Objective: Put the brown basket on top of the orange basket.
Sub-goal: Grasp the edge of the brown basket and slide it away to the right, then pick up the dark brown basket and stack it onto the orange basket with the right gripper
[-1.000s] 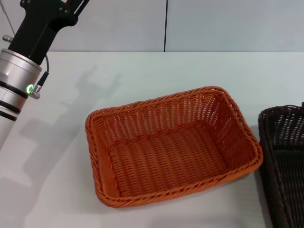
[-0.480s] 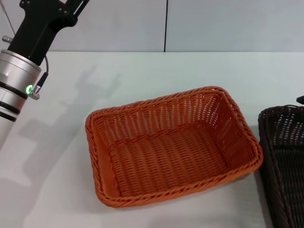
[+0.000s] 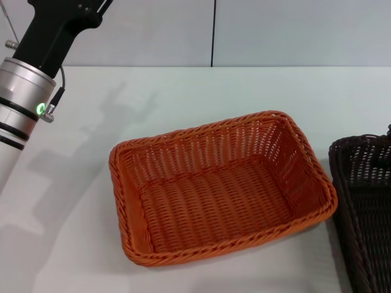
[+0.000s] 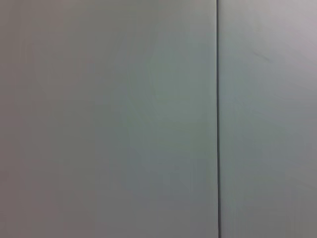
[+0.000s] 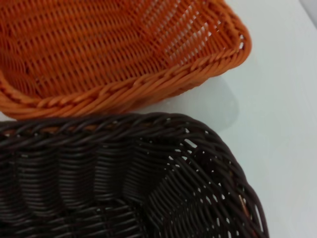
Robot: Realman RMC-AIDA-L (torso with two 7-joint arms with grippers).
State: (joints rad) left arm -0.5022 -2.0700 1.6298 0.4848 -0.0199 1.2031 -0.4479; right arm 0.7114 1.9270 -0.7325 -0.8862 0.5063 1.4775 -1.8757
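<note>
You will find the orange basket (image 3: 223,189) resting upright on the white table (image 3: 183,97), near the middle of the head view, with its open side up and nothing inside it. The brown basket (image 3: 363,207) sits just beside it on the robot's right, cut off by the edge of that view; in the right wrist view the brown basket (image 5: 124,178) has its braided rim close alongside the rim of the orange basket (image 5: 114,54), and you cannot tell whether the two rims touch. The left arm (image 3: 27,85) is raised at the far left of the table, its wrist camera facing a plain wall panel (image 4: 109,119). The left gripper is spread open, but you cannot tell whether the right gripper is spread or pressed together.
</note>
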